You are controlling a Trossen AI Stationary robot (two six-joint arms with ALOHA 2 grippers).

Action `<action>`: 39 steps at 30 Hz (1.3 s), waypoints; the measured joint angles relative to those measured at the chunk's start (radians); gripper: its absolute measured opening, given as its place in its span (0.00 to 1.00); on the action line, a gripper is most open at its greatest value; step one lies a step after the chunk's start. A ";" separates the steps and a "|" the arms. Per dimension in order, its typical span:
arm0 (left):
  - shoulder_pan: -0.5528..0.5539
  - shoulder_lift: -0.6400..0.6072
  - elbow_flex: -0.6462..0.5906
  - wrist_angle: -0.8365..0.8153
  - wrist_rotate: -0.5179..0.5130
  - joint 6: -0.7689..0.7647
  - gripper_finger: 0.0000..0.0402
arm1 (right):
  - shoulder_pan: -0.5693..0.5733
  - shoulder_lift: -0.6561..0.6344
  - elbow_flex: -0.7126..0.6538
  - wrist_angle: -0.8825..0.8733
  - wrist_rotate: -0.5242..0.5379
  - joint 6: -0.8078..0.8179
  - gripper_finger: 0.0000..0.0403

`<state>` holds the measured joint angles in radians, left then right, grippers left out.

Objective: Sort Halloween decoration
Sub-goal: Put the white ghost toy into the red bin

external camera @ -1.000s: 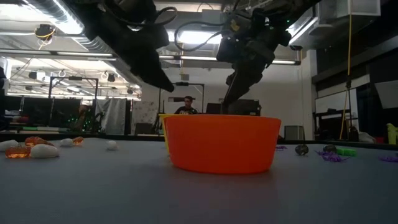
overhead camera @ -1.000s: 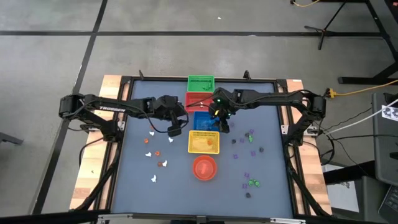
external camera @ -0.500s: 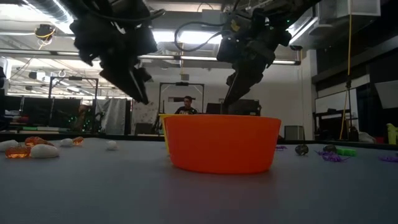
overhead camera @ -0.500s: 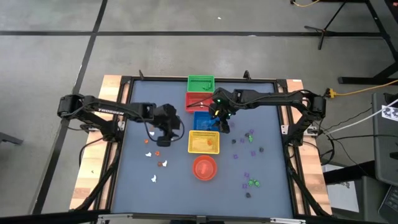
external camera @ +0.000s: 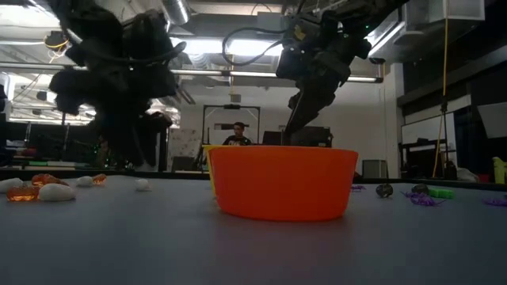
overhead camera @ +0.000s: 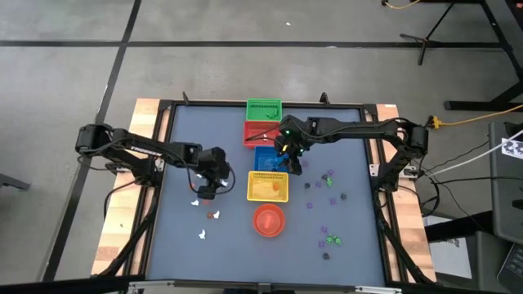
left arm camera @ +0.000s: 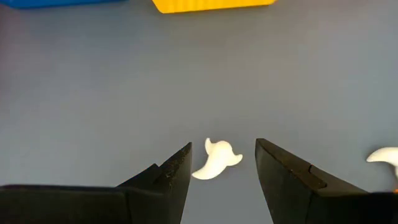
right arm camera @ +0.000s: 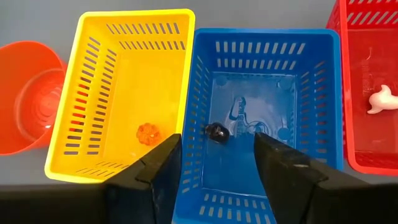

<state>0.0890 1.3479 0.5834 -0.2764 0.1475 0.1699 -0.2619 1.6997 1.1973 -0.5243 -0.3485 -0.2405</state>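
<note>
White ghost trinket lies between open left fingers.

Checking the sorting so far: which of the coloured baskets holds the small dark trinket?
The blue basket: a small dark trinket lies on its floor. The yellow basket beside it holds an orange trinket, and the red basket a white trinket.
</note>
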 joint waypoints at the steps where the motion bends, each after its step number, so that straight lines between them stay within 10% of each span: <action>1: -0.005 0.000 -0.012 0.019 -0.001 0.000 0.40 | 0.000 0.000 0.000 0.000 0.000 0.000 0.49; 39: -0.069 0.000 -0.135 0.219 -0.123 0.043 0.40 | 0.000 0.000 0.000 0.000 0.000 0.000 0.49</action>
<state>0.0196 1.3479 0.4482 -0.0570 0.0240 0.2127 -0.2619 1.6993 1.1973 -0.5240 -0.3485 -0.2405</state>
